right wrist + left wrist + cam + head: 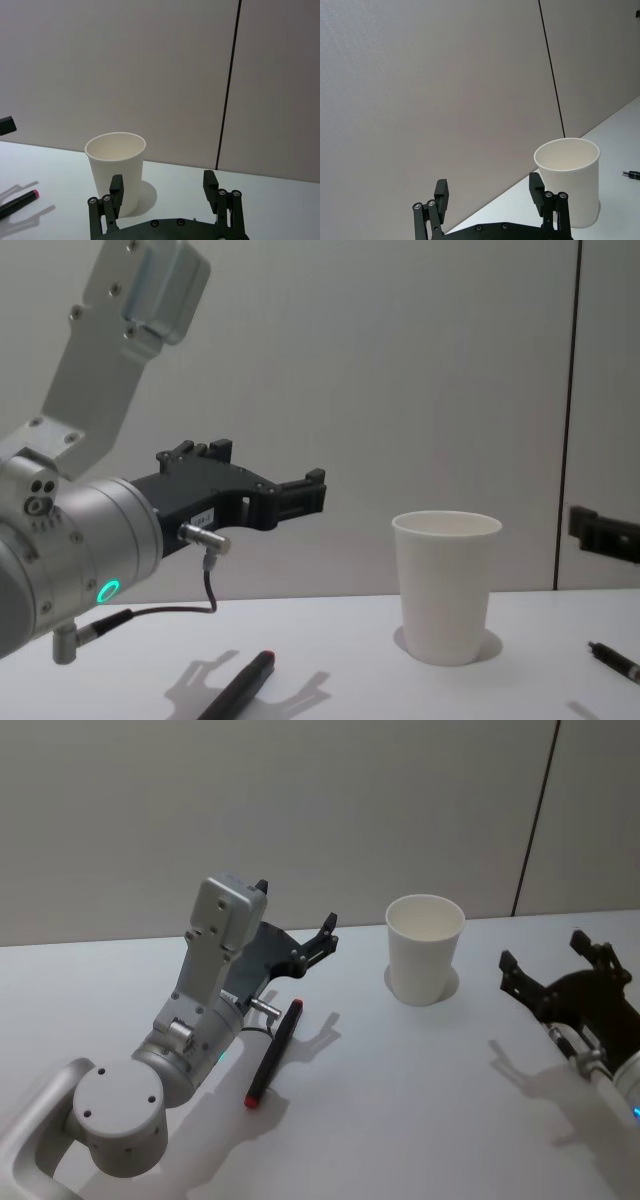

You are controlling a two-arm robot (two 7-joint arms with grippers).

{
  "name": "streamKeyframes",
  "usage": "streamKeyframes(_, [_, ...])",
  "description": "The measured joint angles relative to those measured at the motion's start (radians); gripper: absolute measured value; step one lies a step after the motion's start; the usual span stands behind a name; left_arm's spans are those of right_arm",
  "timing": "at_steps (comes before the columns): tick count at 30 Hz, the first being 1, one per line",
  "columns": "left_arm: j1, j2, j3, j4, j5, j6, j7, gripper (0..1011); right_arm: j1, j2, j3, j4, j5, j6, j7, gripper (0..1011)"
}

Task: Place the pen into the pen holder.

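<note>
Since the pen (pixel 275 1052) lies flat on the table (pixel 400 1120), untouched, to the left of the pen holder (pixel 425 948) and nearer the robot, the job looks to be at its very start, in the approach before any grasp. The left gripper (pixel 489 192) hangs in the air left of the holder, above the pen's far end and apart from it, jaws spread and empty, pointing towards the wall. The right gripper (pixel 163 186) sits off to the holder's right, jaws likewise apart with nothing between them. Next, I judge, the left gripper must tip down and straddle the barrel before closing. The holder is plain white, with no print; a small label on the left gripper is too small to read.
</note>
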Motion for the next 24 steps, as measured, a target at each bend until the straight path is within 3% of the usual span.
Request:
streamKeyframes(14, [0.000, 0.000, 0.000, 0.000, 0.000, 0.000, 0.000, 1001, -0.084, 0.040, 0.026, -0.060, 0.018, 0.047, -0.088, 1001])
streamKeyframes(24, [0.000, 0.000, 0.000, 0.000, 0.000, 0.000, 0.000, 1001, -0.087, 0.045, 0.039, -0.064, 0.014, 0.115, -0.124, 1001])
